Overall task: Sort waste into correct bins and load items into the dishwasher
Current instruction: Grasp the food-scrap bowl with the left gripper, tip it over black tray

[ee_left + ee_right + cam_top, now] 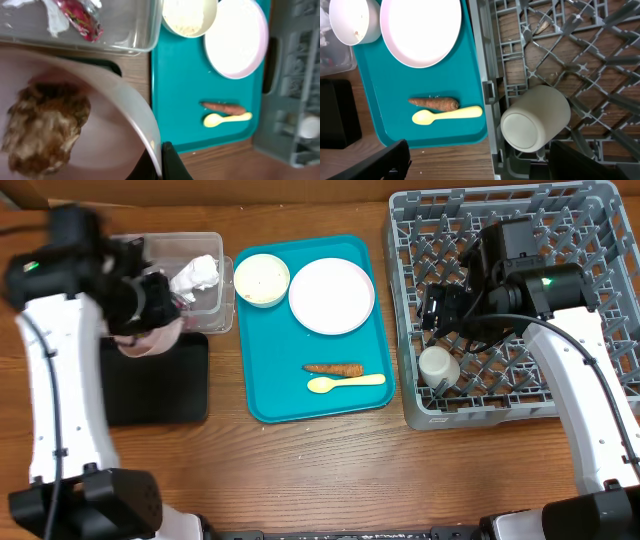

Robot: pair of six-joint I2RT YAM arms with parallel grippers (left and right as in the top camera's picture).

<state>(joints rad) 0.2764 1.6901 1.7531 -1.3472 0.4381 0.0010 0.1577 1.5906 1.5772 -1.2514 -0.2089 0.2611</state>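
My left gripper (161, 159) is shut on the rim of a pinkish-white bowl (115, 115) that carries a brown food lump (45, 130). The bowl hangs over the black tray (160, 395), next to the clear tub (222, 305). Inside the tub lie a red-and-white wrapper (80, 20) and white paper (195, 275). My right gripper (487, 162) stands open above the front left of the grey dish rack (600, 220). A white cup (535, 117) sits upside down, tilted, in the rack, apart from the fingers.
The teal tray (260, 400) holds a bowl with rice (261, 279), a round plate (331, 295), a carrot-like stick (333, 368) and a yellow spoon (345, 383). Bare wood runs along the table's front edge.
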